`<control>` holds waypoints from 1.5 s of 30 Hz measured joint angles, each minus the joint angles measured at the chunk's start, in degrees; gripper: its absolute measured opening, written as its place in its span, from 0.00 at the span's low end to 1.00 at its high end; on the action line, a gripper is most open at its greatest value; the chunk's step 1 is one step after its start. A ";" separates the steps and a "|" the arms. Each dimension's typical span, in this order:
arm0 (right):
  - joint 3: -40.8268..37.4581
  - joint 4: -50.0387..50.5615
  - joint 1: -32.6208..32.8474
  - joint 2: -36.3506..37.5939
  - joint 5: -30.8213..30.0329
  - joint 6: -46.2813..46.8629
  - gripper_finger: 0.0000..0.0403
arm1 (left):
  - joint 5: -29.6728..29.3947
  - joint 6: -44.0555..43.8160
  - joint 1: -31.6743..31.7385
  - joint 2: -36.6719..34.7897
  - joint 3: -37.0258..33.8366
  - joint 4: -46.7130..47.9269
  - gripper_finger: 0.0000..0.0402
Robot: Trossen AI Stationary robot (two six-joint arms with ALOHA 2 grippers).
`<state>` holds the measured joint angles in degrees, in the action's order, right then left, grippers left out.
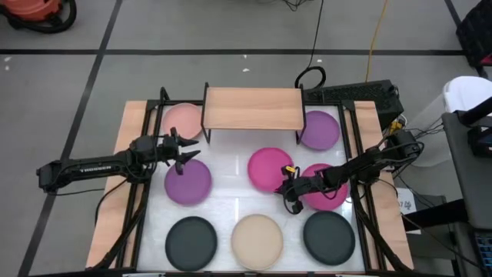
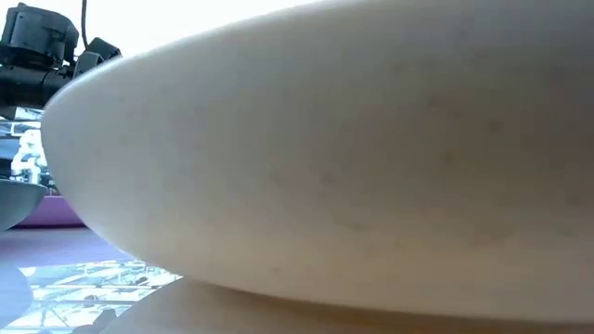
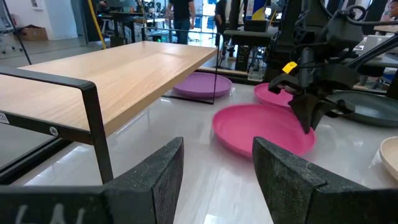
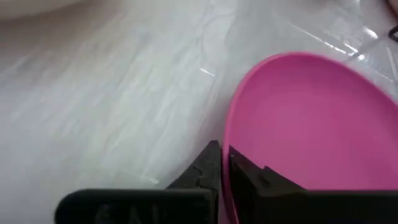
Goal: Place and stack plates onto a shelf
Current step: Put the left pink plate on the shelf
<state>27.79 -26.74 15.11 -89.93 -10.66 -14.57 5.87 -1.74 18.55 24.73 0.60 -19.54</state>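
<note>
The shelf (image 1: 253, 108) stands bare at the table's far edge, plates spread on the white tabletop (image 1: 227, 204) before it. The right gripper (image 1: 290, 187) reaches low, fingers pinched on a magenta plate (image 4: 311, 124) rim. The left gripper (image 1: 187, 151) hovers parted above a purple plate (image 1: 187, 183). A beige plate (image 2: 353, 158) fills the low view.

There's white lettering along my left arm (image 1: 81, 164) in the high view, but it's too small for me to make out. My own finger housings carry embossed marks at the edge of both wrist views, cut off and unreadable. There's also a paper label at the table's right side and a small one on the shelf's frame, but no labels, no numbers, no signs I can read anywhere.
</note>
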 joint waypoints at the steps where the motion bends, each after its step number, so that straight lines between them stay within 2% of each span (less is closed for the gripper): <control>1: -0.04 -1.02 0.00 0.00 0.06 -0.07 0.02 | 0.02 0.02 0.00 0.00 0.00 0.01 0.49; 7: 0.00 -13.84 1.62 0.84 0.42 -6.62 0.01 | 0.02 0.00 0.02 0.00 0.00 -0.01 0.49; 10: 0.56 -16.15 2.23 3.18 0.18 -10.27 0.00 | 0.00 0.00 0.01 0.00 0.00 0.00 0.49; 16: 2.56 -16.30 -0.67 12.04 -13.30 -20.45 0.00 | 0.02 0.01 0.00 0.00 0.00 -0.21 0.49; 20: 5.22 -10.55 -8.23 19.03 -14.59 -24.51 0.00 | 0.02 0.00 0.00 0.00 0.00 -0.17 0.49; 22: 8.35 -1.92 -13.81 21.35 -12.07 -23.22 0.00 | 0.02 0.00 0.02 0.00 0.00 -0.15 0.49; 26: 16.84 17.22 -24.95 21.44 -2.30 -18.67 0.00 | 0.02 0.01 0.01 0.00 0.00 -0.16 0.49; 29: 20.53 24.09 -30.49 19.72 2.41 -17.85 0.00 | 0.02 0.00 0.02 0.00 0.00 -0.17 0.49; 35: 20.45 24.79 -36.86 17.76 9.25 -17.58 0.00 | 0.04 0.01 0.01 0.00 0.00 -0.19 0.49; 45: 18.71 24.18 -39.89 14.49 10.78 -17.49 0.01 | 0.02 0.00 0.01 0.00 0.00 -0.21 0.49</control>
<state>46.50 -2.56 -24.78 -75.44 0.12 -32.06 5.89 -1.74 18.56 24.73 0.60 -19.75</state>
